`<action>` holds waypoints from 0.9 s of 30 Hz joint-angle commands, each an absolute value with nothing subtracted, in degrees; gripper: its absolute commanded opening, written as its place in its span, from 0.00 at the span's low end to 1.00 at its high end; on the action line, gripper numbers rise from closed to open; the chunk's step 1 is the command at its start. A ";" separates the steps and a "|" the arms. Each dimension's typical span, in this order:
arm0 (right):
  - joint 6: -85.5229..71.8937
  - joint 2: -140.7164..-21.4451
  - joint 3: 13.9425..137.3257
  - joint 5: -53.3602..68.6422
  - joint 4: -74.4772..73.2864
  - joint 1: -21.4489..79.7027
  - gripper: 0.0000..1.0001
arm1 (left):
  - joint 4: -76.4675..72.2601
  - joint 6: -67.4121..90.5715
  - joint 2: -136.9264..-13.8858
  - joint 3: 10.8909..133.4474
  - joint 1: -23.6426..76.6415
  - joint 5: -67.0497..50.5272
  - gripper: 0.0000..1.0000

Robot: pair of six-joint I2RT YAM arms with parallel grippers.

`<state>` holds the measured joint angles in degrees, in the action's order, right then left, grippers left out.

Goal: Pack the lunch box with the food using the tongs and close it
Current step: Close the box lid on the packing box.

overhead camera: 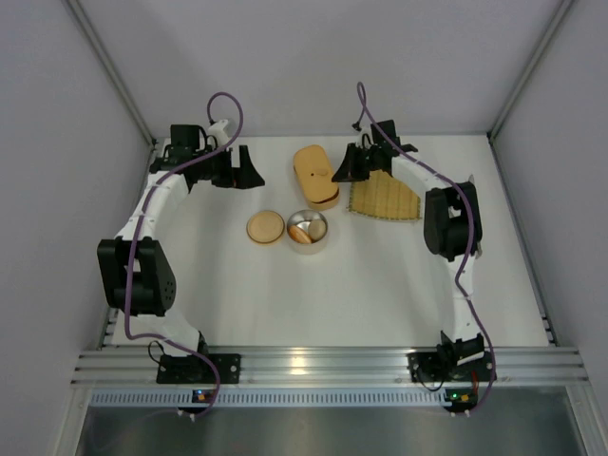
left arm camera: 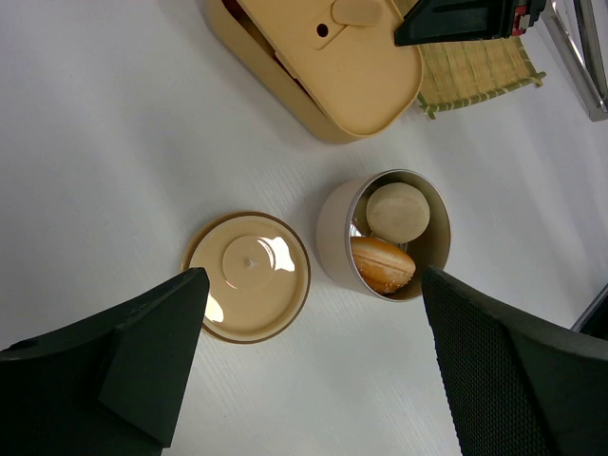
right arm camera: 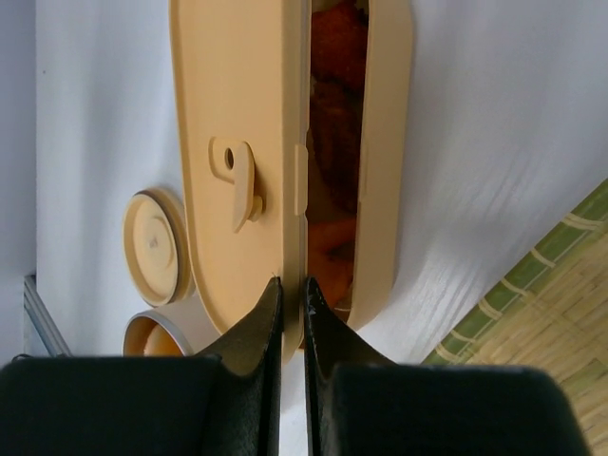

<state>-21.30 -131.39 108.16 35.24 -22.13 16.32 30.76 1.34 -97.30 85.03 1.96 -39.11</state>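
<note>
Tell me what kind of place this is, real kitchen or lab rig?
Most likely a lab robot test cell, not a kitchen. A bare white table is boxed in by plain panels, an aluminium rail runs along the near edge, and the lunch box looks like a staged prop.

You have a white worktop (overhead camera: 380, 285) with a ribbed aluminium rail (overhead camera: 323, 364) running along its near edge. Toward the far right corner lies a yellow-green woven bamboo mat (overhead camera: 385, 201), flat and turned askew to the worktop's edges. Around the middle stands a small round cream container with a shiny metal lining (left arm camera: 332, 237), open at the top. Its round tan lid (left arm camera: 247, 275) lies flat just to its left, a narrow gap between them.
</note>
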 commanded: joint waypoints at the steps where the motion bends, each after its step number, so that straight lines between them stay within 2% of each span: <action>1: -22.15 -132.19 112.06 36.30 -19.60 14.77 0.00 | 27.51 1.32 -97.12 84.99 2.02 -38.94 0.98; 12: -18.11 -136.75 118.56 36.04 -26.53 14.24 0.00 | 27.25 1.14 -98.52 85.17 2.02 -38.67 0.98; 27: -15.38 -136.32 118.83 38.05 -30.41 14.33 0.00 | 27.33 1.41 -98.88 84.90 2.02 -38.67 0.98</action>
<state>-16.49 -136.59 116.07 36.73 -28.86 14.61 29.93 1.37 -98.89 84.95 1.93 -38.20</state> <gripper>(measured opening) 0.044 0.983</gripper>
